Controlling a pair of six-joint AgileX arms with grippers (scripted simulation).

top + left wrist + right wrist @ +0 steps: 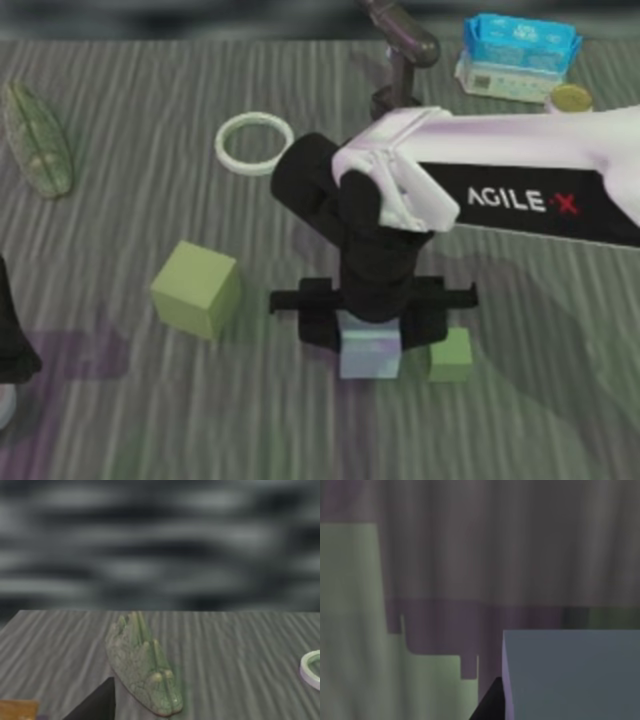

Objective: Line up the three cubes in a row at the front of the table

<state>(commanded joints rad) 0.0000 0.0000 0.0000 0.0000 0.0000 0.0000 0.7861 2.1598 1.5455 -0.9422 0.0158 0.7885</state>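
The large olive-green cube [196, 288] stood apart, well to the left of the right gripper [371, 345]. This gripper was directly above the mid-sized pale lavender-blue cube [369, 356]; whether its fingers gripped it, I cannot tell. The small darker green cube [451, 355] sat just right of it, probably to continue the row. The left arm [12, 350] was parked far left.

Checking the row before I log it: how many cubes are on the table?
3: olive-green cube left of centre; lavender-blue cube under the right gripper; small darker green cube just right of it.
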